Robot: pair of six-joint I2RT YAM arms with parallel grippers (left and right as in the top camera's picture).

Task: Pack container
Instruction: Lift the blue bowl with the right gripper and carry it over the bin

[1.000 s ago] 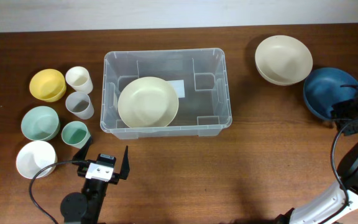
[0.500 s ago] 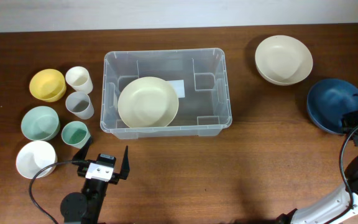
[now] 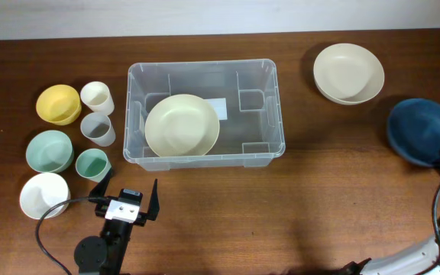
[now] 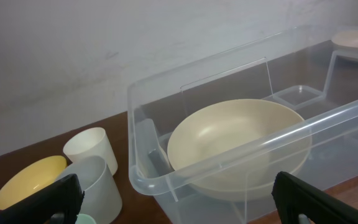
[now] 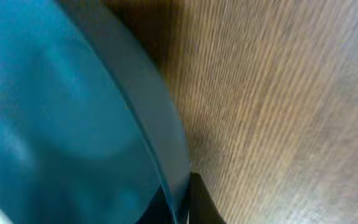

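The left hand [image 3: 132, 191] is white with black fingers [image 3: 153, 197].

Dark wood table [image 3: 334, 198]; plain white wall [image 4: 73, 50] behind.

Far right of the container [image 3: 205, 66], my right gripper [image 5: 180, 200] shows only a dark tip, clamped on the blue bowl [image 5: 61, 112], which is blurred and cropped. Inside the container, the cream bowl [image 3: 182, 124] hides part of the white label [image 3: 219, 108].
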